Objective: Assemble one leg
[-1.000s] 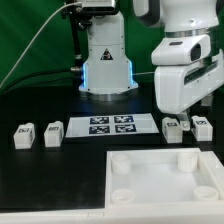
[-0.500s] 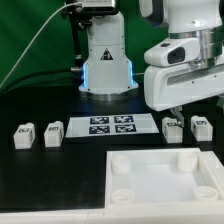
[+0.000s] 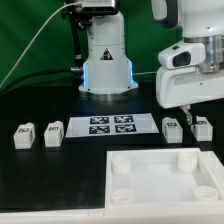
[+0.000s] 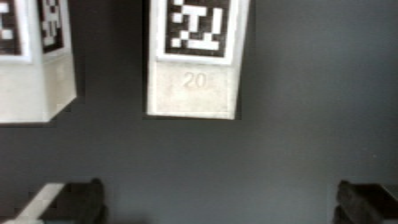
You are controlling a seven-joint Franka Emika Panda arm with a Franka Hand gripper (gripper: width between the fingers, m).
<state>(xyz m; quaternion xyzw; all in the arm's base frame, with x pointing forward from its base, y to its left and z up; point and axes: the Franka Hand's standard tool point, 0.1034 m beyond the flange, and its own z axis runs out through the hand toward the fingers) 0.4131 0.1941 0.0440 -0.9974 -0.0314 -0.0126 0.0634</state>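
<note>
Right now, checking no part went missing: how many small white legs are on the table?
4. One leg and another at the exterior view's left; two more at its right. None looks hidden.

Four legs stand on the surface (image 3: 60, 175) in the exterior view. Two are at nine o'clock of the marker board (image 3: 110, 125), one leg (image 3: 23, 136) and another leg (image 3: 53, 132). Two are at its three o'clock, a third leg (image 3: 172, 127) and a fourth leg (image 3: 202, 127). There is one marker board, printed with four tags. One large white square part (image 3: 165, 182) lies at the board's five o'clock, four corner sockets showing. There is one gripper (image 3: 193, 113) with two fingers (image 4: 71, 200). The wrist view shows two legs, two tags on the left one and one on the other.
</note>
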